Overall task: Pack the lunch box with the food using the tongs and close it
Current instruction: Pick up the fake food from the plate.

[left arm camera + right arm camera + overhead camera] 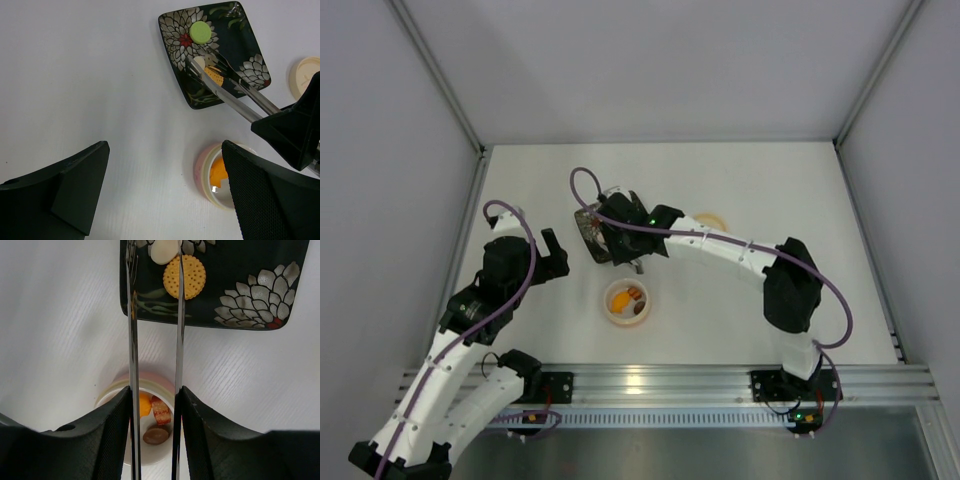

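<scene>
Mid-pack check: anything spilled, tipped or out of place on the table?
Nothing stands out. The unpacked food sits on the plate, and the packed pieces lie inside the lunch box. The lid lies flat near the plate. The tongs run straight out of the right gripper.

Robot lab test cell. White table (750, 190) is boxed in by plain grey panels (650, 60) on metal posts (438, 75). An aluminium rail (660, 380) along the bottom edge carries two bolted arms, left (470, 320) and right (720, 245), with purple cables (506, 204) looped along them. Staged props mid-frame: lunch box (608, 300), floral plate (235, 35).
</scene>
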`<state>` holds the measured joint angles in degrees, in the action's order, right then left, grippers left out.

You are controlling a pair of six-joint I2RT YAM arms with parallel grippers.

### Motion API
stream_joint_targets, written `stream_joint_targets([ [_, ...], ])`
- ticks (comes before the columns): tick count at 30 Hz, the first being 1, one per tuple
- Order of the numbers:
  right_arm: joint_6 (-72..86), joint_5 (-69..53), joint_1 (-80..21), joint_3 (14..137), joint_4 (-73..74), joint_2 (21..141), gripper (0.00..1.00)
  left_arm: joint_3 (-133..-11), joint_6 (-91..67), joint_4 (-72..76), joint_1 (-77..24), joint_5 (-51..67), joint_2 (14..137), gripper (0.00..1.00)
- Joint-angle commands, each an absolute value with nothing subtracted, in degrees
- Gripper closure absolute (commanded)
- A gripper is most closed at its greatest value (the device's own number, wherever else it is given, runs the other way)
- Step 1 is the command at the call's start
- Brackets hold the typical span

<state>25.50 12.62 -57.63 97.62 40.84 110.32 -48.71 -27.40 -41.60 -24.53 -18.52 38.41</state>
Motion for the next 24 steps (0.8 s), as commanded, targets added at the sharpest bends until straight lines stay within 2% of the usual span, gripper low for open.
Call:
stream_joint_targets([
  [1,24.8,13.4,-56.3,101.0,40.0,111.7,0.58,-48.5,-27.9,-41.2,-24.9,-19.2,38.5,0.01],
  [11,24.4,12.1,-55.1,101.4,40.0,113.4,0.59,-48.5,-28.0,-41.3,-24.9,-19.5,38.4,0.01],
  [15,24.3,12.2,-55.1,101.2,40.0,112.9,0.66,-48.5,-28.0,-41.4,-24.9,-19.6,38.4,0.01],
  [24,24.3,13.0,-55.0,100.5,40.3,110.5,0.71,-48.5,-28.1,-41.3,-25.0,-19.5,38.4,0.01],
])
